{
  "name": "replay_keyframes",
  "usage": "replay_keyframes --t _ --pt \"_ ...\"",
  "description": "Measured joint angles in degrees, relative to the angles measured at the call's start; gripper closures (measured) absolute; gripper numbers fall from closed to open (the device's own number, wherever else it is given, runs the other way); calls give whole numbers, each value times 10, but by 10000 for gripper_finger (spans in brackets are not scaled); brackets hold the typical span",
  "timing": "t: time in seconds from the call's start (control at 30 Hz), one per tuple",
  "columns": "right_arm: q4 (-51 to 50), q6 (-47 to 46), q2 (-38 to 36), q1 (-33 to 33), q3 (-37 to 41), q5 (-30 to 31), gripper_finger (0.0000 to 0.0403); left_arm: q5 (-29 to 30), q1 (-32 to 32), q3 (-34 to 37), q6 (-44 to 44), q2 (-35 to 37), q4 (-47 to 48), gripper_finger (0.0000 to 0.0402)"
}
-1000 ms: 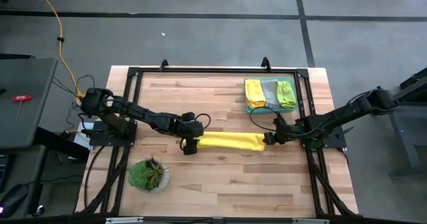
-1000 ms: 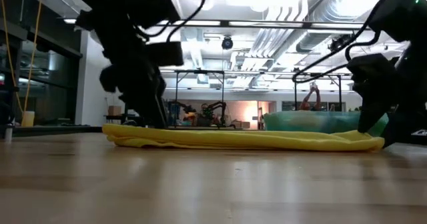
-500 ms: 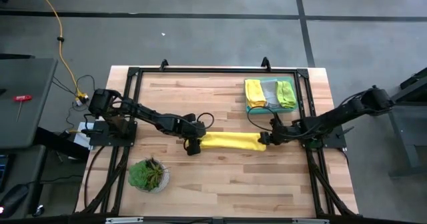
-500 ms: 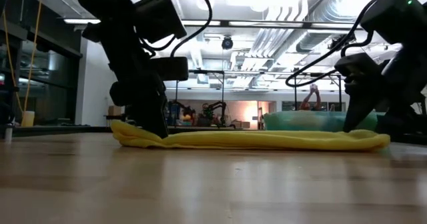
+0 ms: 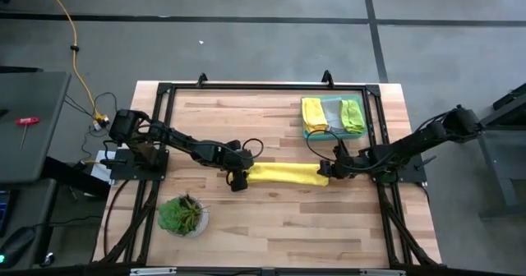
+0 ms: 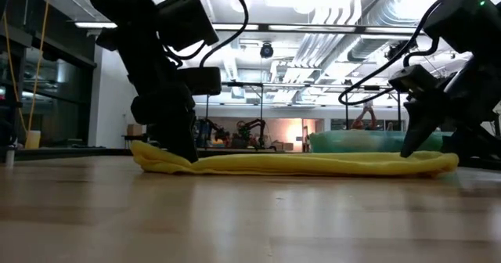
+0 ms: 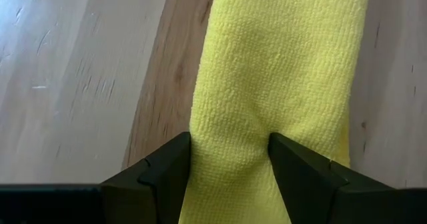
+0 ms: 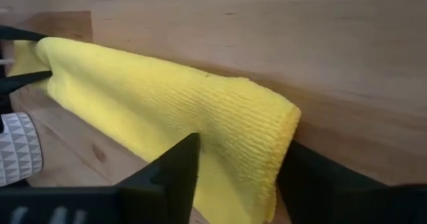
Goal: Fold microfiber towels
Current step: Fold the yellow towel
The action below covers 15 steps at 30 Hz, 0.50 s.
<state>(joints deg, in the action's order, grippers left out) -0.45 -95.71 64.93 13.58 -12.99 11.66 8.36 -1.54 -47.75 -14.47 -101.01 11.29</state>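
Observation:
A bright yellow towel point(image 5: 286, 174), folded into a long narrow strip, lies on the wooden table and runs left to right. My left gripper point(image 5: 239, 178) is part open around its left end, and my right gripper point(image 5: 331, 168) is closing on its right end. The strip also shows flat on the table in the low view point(image 6: 297, 163). Folded yellow point(image 5: 313, 114), pale grey-white point(image 5: 332, 112) and lime green point(image 5: 353, 116) towels lie in a tray at the far right. My left gripper has the strip's left end point(image 7: 230, 137) between its two fingers, which lie across the strip. The cloth narrows between them, and it is several layers thick. The fingers slant down from the table's left, and the end rests on the table. My right gripper has the strip's right end point(image 8: 267, 131) between its two fingers, across the strip. The folded layers fill the gap between them. The fingers slant down from the table's right, and the end lies on the table.
The tray point(image 5: 364, 96) stands at the far right, just beyond my right arm. A small potted plant point(image 5: 182, 215) stands at the near left. A black frame runs along the table's edges. Bare wood lies on the near side of the strip.
My left gripper has gone down a little and my right gripper a little toward the table's left edge, and my right gripper has tipped. The yellow strip has grown slightly shorter between them and lies slack on the table.

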Motion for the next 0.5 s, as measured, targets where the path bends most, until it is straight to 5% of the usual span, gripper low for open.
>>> replay_keyframes --t 0.27,0.5 --pt "-13 22 1 0 2 4 388 -4 0 0 -5 -1 -14 207" --pt "-103 56 -24 -1 -27 -7 398 -8 0 -17 -4 3 -4 206"
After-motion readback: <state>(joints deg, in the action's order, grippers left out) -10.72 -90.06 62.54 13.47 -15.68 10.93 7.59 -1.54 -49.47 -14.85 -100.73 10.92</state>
